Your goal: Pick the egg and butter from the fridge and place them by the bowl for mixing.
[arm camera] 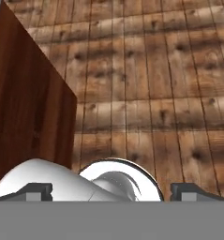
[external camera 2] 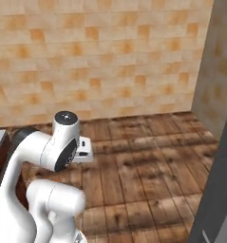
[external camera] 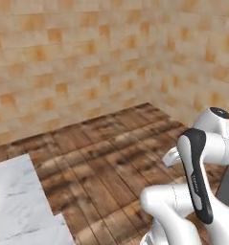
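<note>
So the arm (external camera: 197, 177) sits low in the right corner of the left base view, and in the left corner of the right base one. A plank floor (external camera: 111, 153) runs out ahead of it to two tiled walls (external camera: 73, 57) that meet in a corner ahead. A counter top (external camera: 20, 206) lies to the arm's left. On the far right, a fridge (external camera 2: 219, 180) edge stands up from the floor. In the hand view, the camera looks down at the floor — a cabinet side (arm camera: 24, 103) rises on the left.
</note>
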Robot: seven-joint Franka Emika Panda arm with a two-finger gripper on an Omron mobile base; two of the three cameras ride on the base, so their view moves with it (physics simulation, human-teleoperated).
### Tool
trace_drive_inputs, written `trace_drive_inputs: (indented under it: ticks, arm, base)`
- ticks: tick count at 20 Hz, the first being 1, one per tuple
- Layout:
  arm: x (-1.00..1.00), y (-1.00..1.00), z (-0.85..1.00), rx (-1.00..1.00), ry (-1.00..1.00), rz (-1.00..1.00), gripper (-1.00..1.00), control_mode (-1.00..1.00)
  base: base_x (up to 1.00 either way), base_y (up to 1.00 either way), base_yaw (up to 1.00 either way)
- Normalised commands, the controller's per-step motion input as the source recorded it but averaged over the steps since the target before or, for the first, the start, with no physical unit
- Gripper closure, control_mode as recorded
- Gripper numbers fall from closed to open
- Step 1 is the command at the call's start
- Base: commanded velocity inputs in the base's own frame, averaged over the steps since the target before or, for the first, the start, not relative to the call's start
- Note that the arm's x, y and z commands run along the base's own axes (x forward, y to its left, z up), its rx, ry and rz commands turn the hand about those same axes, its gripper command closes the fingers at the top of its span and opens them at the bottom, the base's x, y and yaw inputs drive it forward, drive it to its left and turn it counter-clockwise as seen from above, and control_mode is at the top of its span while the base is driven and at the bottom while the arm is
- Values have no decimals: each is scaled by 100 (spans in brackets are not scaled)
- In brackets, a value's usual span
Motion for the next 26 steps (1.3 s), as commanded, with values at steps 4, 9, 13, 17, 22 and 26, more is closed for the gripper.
trace_drive_inputs:
  ticks: [4,9,13,17,22,26]
  arm:
    - [0,0,0,0,0,0,-100,100]
    - [0,0,0,0,0,0,-100,100]
    - [0,0,0,0,0,0,-100,100]
    - [0,0,0,0,0,0,-100,100]
    - [0,0,0,0,0,0,-100,100]
    - [0,0,0,0,0,0,-100,100]
  base:
    - [30,17,-70]
    - [37,20,-65]
    - [44,30,-61]
    - [57,35,-49]
    - [83,34,-15]
    - [77,26,-19]
